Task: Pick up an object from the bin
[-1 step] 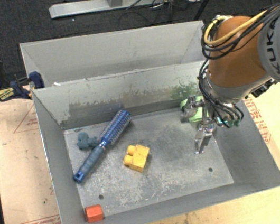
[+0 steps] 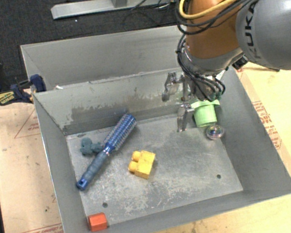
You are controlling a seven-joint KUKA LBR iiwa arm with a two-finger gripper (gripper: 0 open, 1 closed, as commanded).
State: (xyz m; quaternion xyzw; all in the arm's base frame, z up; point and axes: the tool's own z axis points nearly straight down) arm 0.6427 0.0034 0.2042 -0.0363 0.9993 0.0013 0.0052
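Showing one brush (image 2: 107,150), one cylinder (image 2: 205,113), two blocks (image 2: 142,164) (image 2: 98,222)

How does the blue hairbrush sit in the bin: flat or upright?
Flat. The blue hairbrush lies full length on the bin floor, handle toward the lower left, bristle head toward the back wall.

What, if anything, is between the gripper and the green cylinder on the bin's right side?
Nothing visible. The green cylinder sits right beside the gripper. A small shiny round thing lies on its near side, not between them.
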